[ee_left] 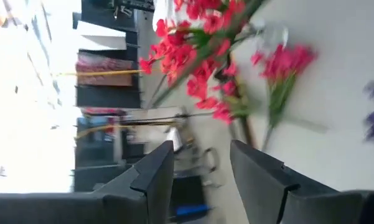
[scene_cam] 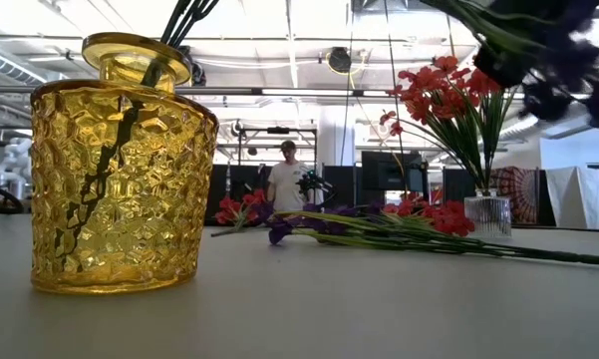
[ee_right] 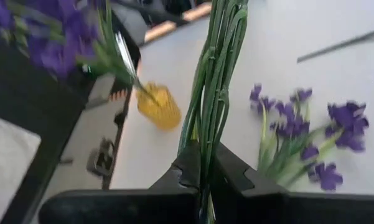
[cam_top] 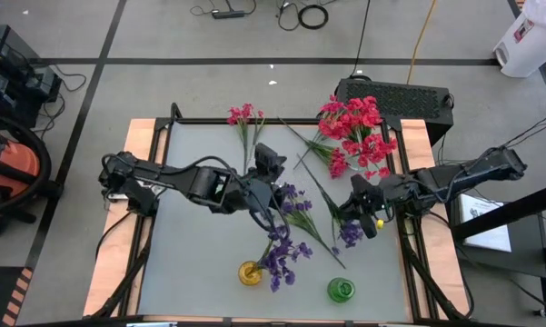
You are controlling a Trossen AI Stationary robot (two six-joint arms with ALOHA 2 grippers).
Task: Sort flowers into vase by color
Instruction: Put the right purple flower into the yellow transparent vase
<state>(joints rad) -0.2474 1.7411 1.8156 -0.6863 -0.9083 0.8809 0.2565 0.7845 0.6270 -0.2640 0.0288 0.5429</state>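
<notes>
- The right gripper (ee_right: 205, 177) is seen closed on a bundle of green stems (ee_right: 215, 81); in the overhead view this gripper (cam_top: 368, 211) is placed beyond the green vase (cam_top: 341, 290), on the right side of the table (cam_top: 191, 236).
- A purple sprig (cam_top: 350, 233) is seen just beside the right gripper, between it and the green vase.
- The left gripper (ee_left: 202, 171) is seen with its fingers apart and nothing between them; from above it (cam_top: 271, 163) is placed beyond the yellow vase (cam_top: 251, 272), towards the far edge of the table.
- Purple flowers (cam_top: 280, 256) are held in the yellow vase, their blossoms spread towards the green vase.
- More purple flowers (cam_top: 295, 202) are laid flat on the table beyond the yellow vase.
- Red flowers (cam_top: 356, 127) are stood in a clear vase (scene_cam: 489, 214) at the far right corner, well apart from the yellow vase.
- A pink sprig (cam_top: 243, 116) is laid at the far edge, beyond the yellow vase.
- A person (scene_cam: 287, 184) is seen in the room behind the table.
</notes>
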